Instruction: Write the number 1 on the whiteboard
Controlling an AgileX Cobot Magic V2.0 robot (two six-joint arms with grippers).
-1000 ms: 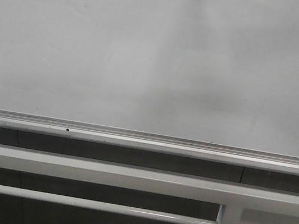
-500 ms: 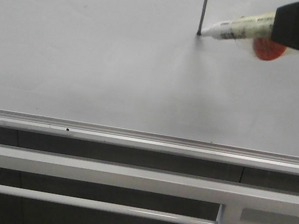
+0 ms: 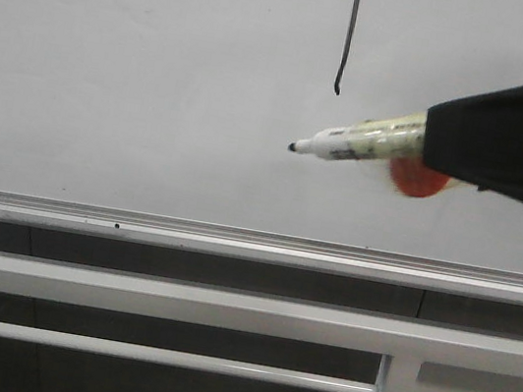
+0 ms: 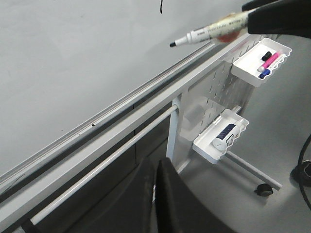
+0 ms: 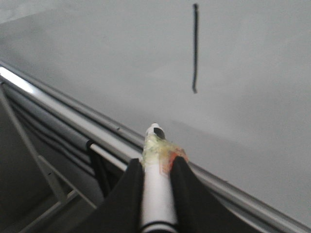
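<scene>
Nearest, at the right of the front view, the right gripper (image 5: 156, 194) stayed clenched on the marker pen (image 3: 360, 142). Its black tip, which half a second before touched the whiteboard (image 3: 159, 90), had lifted off and dropped lower left. Beyond it, the number 1 (image 3: 349, 41) stood finished in the upper centre, hook at its foot. The writing looked done. The left gripper (image 4: 155, 194) appeared closed and empty.

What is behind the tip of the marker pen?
Behind the marker pen is bare whiteboard; the number 1 ends above the tip. The right gripper covers the pen's rear.
</scene>
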